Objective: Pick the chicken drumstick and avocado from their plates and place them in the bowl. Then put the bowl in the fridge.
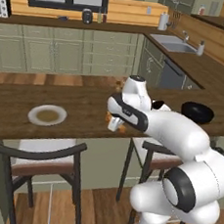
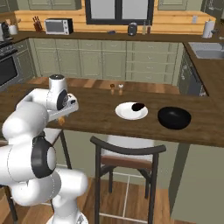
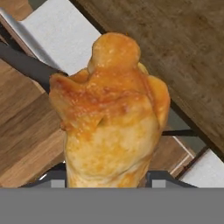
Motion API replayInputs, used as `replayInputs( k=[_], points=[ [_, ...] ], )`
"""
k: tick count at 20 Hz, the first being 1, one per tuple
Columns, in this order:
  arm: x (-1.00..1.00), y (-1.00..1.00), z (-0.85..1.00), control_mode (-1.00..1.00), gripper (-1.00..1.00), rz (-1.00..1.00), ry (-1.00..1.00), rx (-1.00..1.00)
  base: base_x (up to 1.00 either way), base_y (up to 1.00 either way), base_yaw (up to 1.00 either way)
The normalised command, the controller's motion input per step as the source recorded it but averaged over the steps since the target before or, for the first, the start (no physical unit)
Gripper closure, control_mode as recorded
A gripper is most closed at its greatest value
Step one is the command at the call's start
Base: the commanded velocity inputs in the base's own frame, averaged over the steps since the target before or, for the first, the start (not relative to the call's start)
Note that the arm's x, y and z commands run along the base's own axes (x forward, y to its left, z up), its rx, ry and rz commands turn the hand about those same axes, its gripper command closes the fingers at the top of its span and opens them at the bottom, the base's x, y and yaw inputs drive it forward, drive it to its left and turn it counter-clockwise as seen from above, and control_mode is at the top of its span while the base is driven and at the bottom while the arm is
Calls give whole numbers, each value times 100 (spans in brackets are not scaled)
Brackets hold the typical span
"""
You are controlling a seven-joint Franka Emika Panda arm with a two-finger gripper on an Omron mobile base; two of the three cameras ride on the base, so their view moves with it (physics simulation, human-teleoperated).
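My gripper (image 1: 116, 124) is shut on the chicken drumstick (image 3: 109, 118), a golden-brown lumpy piece held over the counter's front edge; in the hand view it stands between the dark fingertips. The pale grey plate (image 1: 47, 115) with a brownish centre lies bare at the left of the counter. On the white plate (image 2: 127, 113) rests the dark avocado (image 2: 138, 106). The glossy black bowl (image 2: 174, 117) sits to the right of that plate, well to the right of my gripper (image 2: 62, 117). The fridge is out of view.
Two dark-framed stools (image 1: 42, 157) (image 2: 127, 155) stand under the counter's front edge. Small shakers (image 2: 116, 89) sit at the counter's far side. Olive-green cabinets, a sink (image 1: 172, 42) and a microwave (image 2: 58, 26) line the back walls.
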Motion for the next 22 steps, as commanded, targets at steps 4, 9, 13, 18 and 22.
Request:
replayInputs(
  k=[4,9,13,18,22],
  points=[
    [0,0,0,100,100,0,0,0,23,-98,0],
    [0,0,0,100,100,0,0,0,55,-49,0],
    [0,0,0,100,100,0,0,0,71,-1,0],
    [0,0,0,100,100,0,0,0,51,0,0],
    [0,0,0,100,100,0,0,0,71,-6,0]
  ],
)
